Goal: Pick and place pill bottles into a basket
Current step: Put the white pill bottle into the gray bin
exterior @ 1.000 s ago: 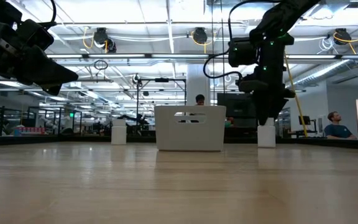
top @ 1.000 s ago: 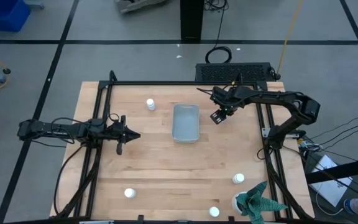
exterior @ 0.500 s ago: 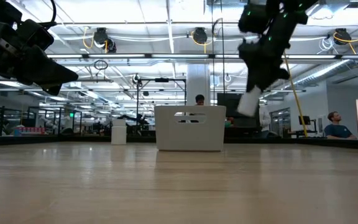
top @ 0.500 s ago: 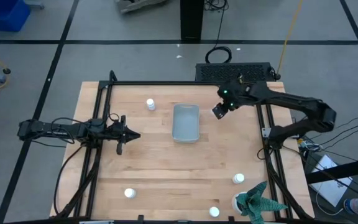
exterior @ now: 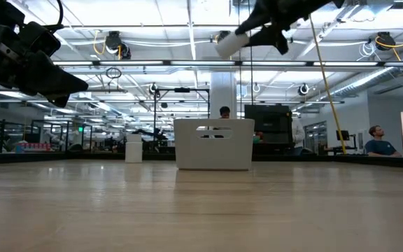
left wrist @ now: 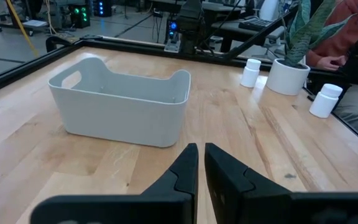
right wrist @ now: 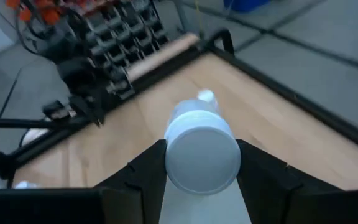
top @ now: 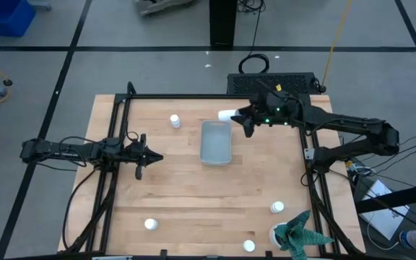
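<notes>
Wooden table (top: 186,188) in an open lab hall: a pill bottle carried high toward the basket.

Left to right: the left gripper (top: 152,157) waits near the table's left side, fingers together and empty; loose pill bottles stand by the near edge (top: 149,224) and left of the basket's far end (top: 174,120); the basket (top: 216,141) sits mid-table, apparently empty; the right gripper (top: 243,118) hovers just off its far right corner, clamped on a bottle (top: 227,114) held sideways, base leading. To finish well, I judge it should move over the basket's middle, tip the bottle down and lower it before letting go, so it cannot bounce out. A second ago this gripper stood low at the table to the basket's right, around the bottle; half a second ago it was lifting.
</notes>
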Controlling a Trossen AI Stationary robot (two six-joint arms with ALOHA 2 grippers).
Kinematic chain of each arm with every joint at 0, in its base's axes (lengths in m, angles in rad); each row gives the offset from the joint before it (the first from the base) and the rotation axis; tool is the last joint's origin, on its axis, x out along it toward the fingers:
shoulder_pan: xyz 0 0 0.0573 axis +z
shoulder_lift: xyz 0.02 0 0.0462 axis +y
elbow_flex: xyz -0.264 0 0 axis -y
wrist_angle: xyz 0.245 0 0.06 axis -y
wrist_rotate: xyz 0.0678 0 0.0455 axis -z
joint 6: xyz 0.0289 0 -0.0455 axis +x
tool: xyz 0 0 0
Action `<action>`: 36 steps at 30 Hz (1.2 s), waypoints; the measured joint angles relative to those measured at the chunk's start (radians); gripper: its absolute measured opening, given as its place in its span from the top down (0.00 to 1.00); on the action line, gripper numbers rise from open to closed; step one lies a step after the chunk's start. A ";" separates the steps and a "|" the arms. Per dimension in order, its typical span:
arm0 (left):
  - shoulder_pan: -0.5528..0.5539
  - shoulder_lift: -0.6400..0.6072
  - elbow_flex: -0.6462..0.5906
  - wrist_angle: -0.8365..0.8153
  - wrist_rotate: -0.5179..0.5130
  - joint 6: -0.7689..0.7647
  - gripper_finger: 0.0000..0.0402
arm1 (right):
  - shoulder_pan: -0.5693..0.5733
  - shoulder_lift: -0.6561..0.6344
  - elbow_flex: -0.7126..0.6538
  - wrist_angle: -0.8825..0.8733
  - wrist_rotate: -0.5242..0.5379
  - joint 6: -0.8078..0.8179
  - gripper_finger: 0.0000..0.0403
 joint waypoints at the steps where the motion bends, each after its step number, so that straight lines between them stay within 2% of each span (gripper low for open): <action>1: 0.000 0.000 0.000 0.000 0.000 0.000 0.92 | 0.014 0.013 0.000 0.017 0.017 -0.005 0.59; 6: 0.000 0.000 0.000 0.000 0.000 0.000 0.92 | 0.056 0.103 0.000 0.113 0.041 -0.026 0.60; 12: 0.000 0.000 0.000 0.000 0.000 0.002 0.92 | 0.047 0.224 0.009 0.098 0.042 -0.022 0.60; 17: 0.000 0.000 0.000 0.001 -0.001 0.002 0.92 | 0.043 0.347 0.152 -0.090 0.043 -0.007 0.61; 22: 0.000 0.000 0.000 0.002 -0.001 0.002 0.92 | 0.040 0.470 0.367 -0.327 0.047 -0.021 0.61; 29: 0.000 0.000 0.000 0.001 -0.001 -0.003 0.92 | -0.021 0.636 0.681 -0.703 0.044 -0.003 0.61; 32: 0.000 0.000 0.000 -0.003 -0.001 -0.018 0.92 | -0.045 0.684 0.738 -0.787 0.029 -0.019 0.60; 36: 0.000 0.000 0.000 -0.022 0.003 -0.021 0.92 | -0.048 0.715 0.725 -0.814 0.019 -0.033 0.61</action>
